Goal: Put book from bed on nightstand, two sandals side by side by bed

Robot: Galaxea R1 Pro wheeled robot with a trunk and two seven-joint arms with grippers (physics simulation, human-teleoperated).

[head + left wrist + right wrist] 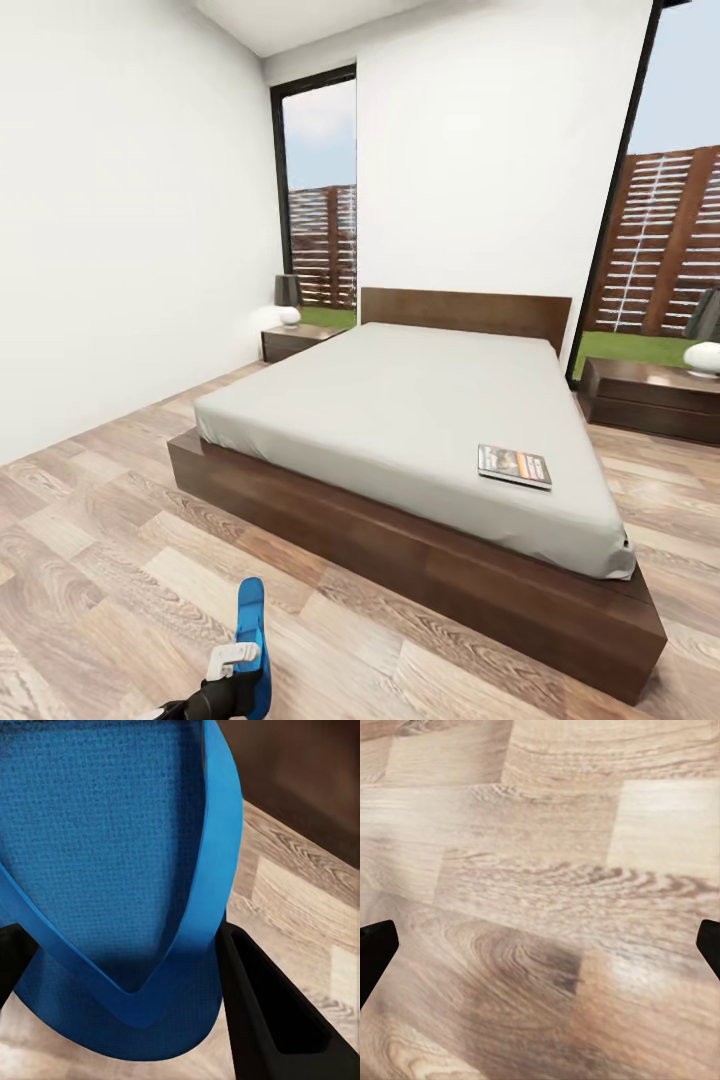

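Observation:
The bed (380,400), a pale grey mattress on a dark wooden frame, fills the middle of the head view. The book (514,466) lies flat on the mattress near its front right corner. One dark nightstand (296,341) stands at the bed's far left and another nightstand (648,396) at its right. At the bottom of the head view, my left gripper (238,668) is shut on a blue sandal (250,618) that points up, above the floor in front of the bed. Seen from the left wrist, the sandal (112,870) sits between the black fingers (270,1020). My right gripper (540,949) is open over bare floor.
Wood-plank floor (90,560) runs in front of the bed and along its left side. A lamp (289,300) stands on the left nightstand and a white round lamp base (704,357) on the right one. Tall windows (322,200) flank the headboard. A white wall (120,220) is at the left.

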